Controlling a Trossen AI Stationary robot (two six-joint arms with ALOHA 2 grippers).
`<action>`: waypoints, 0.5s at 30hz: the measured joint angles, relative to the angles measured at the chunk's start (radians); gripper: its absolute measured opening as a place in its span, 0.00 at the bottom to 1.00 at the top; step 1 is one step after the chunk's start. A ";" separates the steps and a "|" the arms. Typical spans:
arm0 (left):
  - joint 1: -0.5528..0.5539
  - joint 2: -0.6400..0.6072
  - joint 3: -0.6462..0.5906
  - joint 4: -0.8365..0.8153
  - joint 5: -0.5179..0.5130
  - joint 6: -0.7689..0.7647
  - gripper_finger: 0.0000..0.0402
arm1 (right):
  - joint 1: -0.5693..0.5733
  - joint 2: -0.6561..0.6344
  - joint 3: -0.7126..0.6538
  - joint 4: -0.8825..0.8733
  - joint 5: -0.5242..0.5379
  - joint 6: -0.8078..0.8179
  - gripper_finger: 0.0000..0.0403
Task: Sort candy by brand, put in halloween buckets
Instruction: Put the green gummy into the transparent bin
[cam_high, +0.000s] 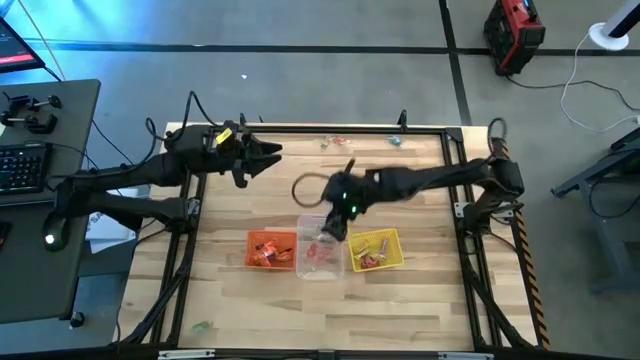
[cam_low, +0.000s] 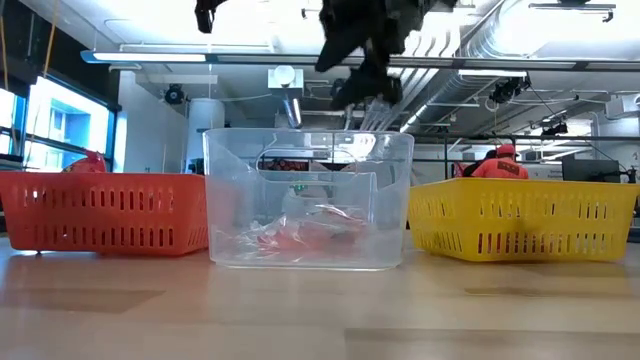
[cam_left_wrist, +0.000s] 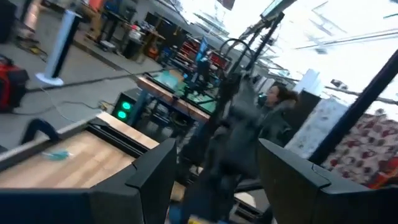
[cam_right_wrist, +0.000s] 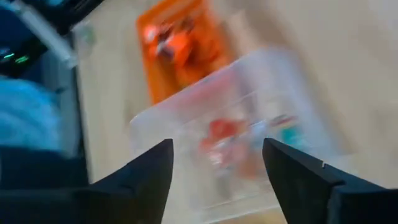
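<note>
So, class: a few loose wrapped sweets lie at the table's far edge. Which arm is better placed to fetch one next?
Probably the left. The left gripper hangs open, nearer the loose wrapped sweets. The right gripper is open over the clear plastic tub, farther away.

On the wooden table, three square tubs stand in a row: orange basket leftmost, clear plastic tub between, yellow basket rightmost. Wrapped candies lie in each.
</note>
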 joint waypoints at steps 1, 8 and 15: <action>0.011 0.000 0.000 -0.001 0.001 0.012 0.52 | -0.017 -0.012 0.032 -0.051 0.035 -0.023 0.61; 0.146 0.078 0.002 -0.081 0.043 -0.136 0.52 | -0.220 -0.119 0.072 -0.274 0.216 -0.199 0.61; 0.362 0.336 0.074 -0.472 0.130 -0.145 0.52 | -0.530 -0.191 -0.089 -0.218 0.013 -0.308 0.61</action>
